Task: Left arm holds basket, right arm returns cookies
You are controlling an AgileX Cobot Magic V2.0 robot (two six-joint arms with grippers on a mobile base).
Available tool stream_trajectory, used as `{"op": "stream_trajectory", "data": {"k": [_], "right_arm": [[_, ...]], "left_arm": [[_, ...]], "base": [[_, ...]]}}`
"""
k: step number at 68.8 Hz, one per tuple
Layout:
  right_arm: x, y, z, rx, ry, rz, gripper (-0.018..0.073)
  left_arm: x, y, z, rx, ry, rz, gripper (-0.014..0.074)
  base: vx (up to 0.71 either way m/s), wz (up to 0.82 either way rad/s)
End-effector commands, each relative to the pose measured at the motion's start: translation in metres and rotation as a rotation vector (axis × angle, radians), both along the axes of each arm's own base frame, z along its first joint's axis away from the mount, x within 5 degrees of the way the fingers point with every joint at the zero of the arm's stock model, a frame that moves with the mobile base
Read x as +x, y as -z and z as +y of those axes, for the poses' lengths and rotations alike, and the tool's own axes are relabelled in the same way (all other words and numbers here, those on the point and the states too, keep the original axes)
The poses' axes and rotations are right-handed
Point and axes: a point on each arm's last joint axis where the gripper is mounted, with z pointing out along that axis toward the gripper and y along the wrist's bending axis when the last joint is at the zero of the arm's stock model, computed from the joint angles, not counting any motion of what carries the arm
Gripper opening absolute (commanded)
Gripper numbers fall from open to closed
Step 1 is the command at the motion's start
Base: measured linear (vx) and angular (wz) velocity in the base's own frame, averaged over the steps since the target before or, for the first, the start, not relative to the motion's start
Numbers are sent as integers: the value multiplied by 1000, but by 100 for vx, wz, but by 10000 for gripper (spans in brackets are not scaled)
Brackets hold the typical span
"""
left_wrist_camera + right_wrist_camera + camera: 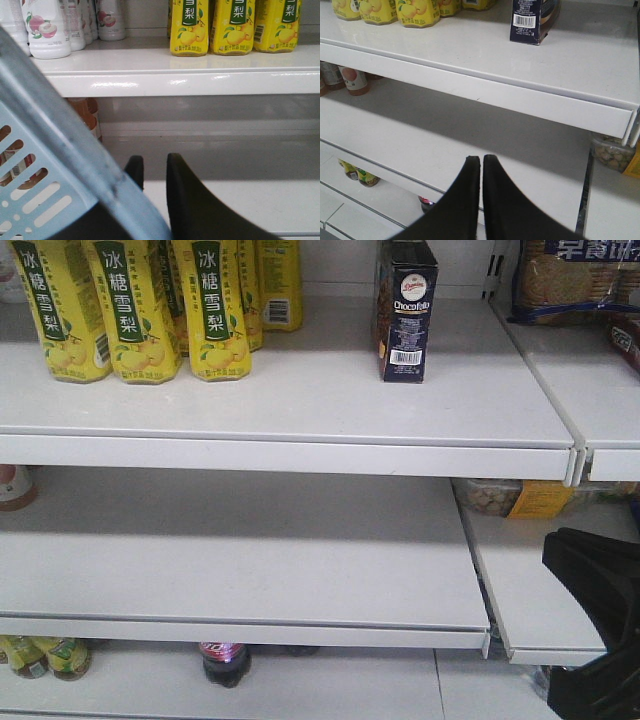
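The cookies (405,310), a tall dark carton with white lettering and a barcode, stand upright on the top shelf (300,410), free of any gripper. In the right wrist view the cookies (532,20) are far above and beyond my right gripper (481,160), which is shut with nothing between its fingers, out over the middle shelf. The right arm (600,590) shows as a black bulk at the lower right. The light blue basket (40,170) fills the left of the left wrist view. Its thick bar runs diagonally between the fingers of my left gripper (154,167), which is shut on it.
Yellow drink bottles (130,310) crowd the top shelf's left. A clear cracker pack (570,280) lies on the adjoining shelf at the top right. White drink bottles (50,30) stand further left. A dark soda bottle (225,662) is on the bottom shelf, and a snack tub (490,498) sits under the top shelf.
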Motion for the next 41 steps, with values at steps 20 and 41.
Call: {"op": "stream_trajectory", "data": {"k": [20, 41], "right_arm": [[3, -13, -2, 18, 22, -77, -8], [3, -13, -2, 18, 22, -77, -8]], "left_arm": [[-4, -21, -4, 51, 47, -172, -6], [9, -3, -5, 59, 49, -202, -6]], "base": [[0, 0], [0, 0]]}}
